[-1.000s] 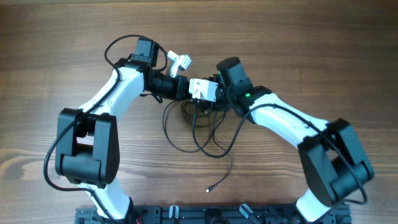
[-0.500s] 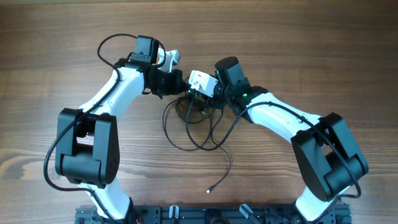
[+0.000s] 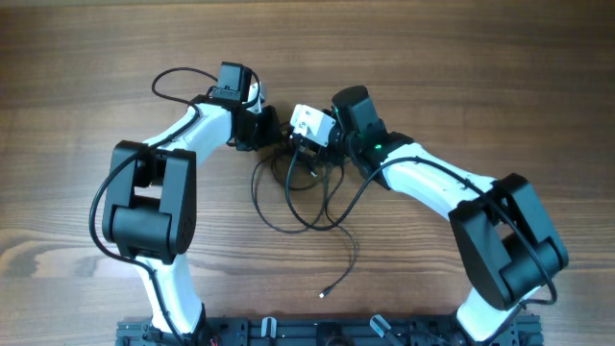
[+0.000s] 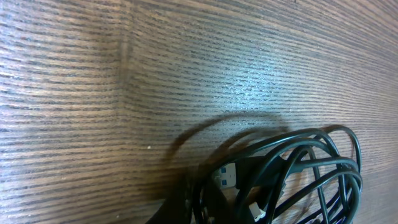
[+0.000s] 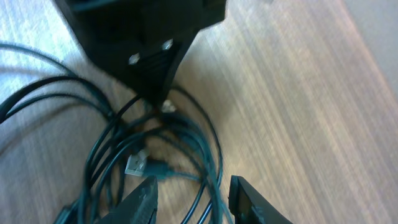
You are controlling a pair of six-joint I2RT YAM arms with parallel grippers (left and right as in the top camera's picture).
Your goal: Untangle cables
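Between the two wrists, mid-desk (image 3: 432,58), the cables (image 3: 306,183) lie in a looped black bundle; one strand trails toward the arm bases and ends in a loose plug (image 3: 324,294); my right pincer (image 5: 193,202) hangs over the bundle, jaws apart, gripping nothing; my left pincer (image 5: 154,93) tapers down onto the strands, and it is closed.
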